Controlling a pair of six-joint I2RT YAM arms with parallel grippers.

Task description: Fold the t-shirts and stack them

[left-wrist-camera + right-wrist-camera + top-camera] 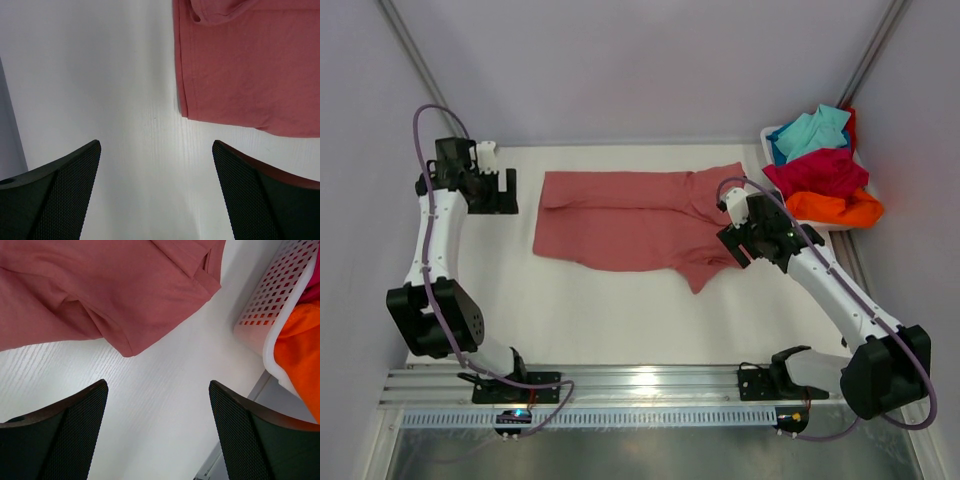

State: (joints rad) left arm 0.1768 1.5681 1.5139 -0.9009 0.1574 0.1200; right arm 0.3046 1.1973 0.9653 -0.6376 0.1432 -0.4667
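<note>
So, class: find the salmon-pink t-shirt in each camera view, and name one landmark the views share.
Top external: salmon-pink t-shirt spread mid-table.
Left wrist: its edge fills the upper right.
Right wrist: it fills the upper left.
Shared landmark: the white table under it.

The salmon-pink t-shirt (625, 232) lay spread flat across the far middle of the counter (620, 320), its long side running left to right. Its far edge was folded over on itself, its right end was rumpled, and one flap stuck out towards the near side. The turquoise t-shirt (812, 130), crimson t-shirt (817, 172) and orange t-shirt (835, 208) sat crumpled in a heap in the white tub (769, 134) at the far right.
</note>
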